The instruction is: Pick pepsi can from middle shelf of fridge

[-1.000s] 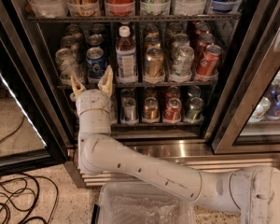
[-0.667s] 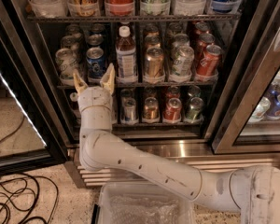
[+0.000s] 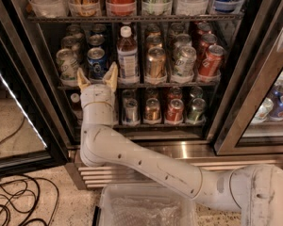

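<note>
gripper (image 3: 97, 77), fingers (image 3: 112, 75) spread, just below pepsi can (image 3: 97, 60) on middle shelf (image 3: 179, 84).

Pepsi can (image 3: 97, 60): blue with a silver top, upright, at the front of the second lane from the left end of the middle shelf (image 3: 151, 84), a dark wire rack in the steel-framed fridge (image 3: 188, 150). Gripper (image 3: 97, 78): fingers spread, just before and below the can.
</note>
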